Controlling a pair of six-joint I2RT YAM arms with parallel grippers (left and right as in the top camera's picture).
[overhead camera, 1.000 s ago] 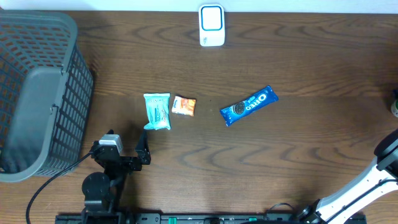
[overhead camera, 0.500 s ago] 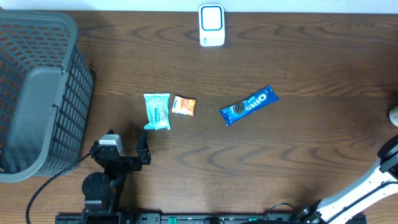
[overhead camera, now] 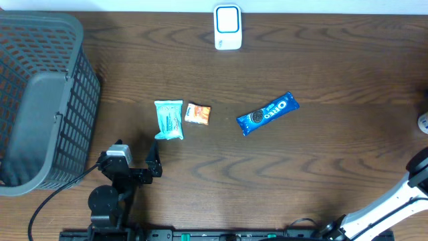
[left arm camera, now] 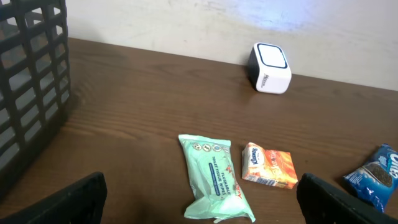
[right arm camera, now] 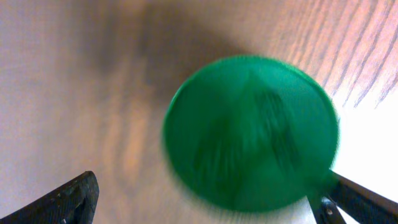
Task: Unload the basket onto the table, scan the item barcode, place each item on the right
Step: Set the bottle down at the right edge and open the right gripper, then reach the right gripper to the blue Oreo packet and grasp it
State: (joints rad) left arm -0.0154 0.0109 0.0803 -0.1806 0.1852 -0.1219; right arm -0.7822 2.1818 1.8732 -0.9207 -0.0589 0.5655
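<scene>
On the brown wooden desk [overhead camera: 321,53], far edge, centre: small white box-shaped barcode scanner with a blue-rimmed face [overhead camera: 227,27], upright. All positions below are taken from it.

- Mint-green soft wipes packet [overhead camera: 168,119]: nearer the robot than the scanner and to its left, lying flat.
- Small orange snack packet [overhead camera: 197,114]: just right of the wipes packet, apart from it, a little left of the scanner's line.
- Blue Oreo biscuit pack [overhead camera: 267,114]: nearer the robot and to the scanner's right, lying slantwise.
- Grey plastic lattice basket [overhead camera: 40,100]: far to the scanner's left.
- Left gripper [left arm camera: 200,186]: near edge, left of the scanner, low over the desk. Jaws spread wide, nothing between them; all three packets lie beyond them.
- Right gripper [right arm camera: 205,193]: outside the overhead view, far right of the scanner. Jaws spread wide.
- Round green disc-shaped top [right arm camera: 249,134]: blurred, lies between the right gripper's two fingers. Whether the right-hand finger touches its rim cannot be told.
</scene>
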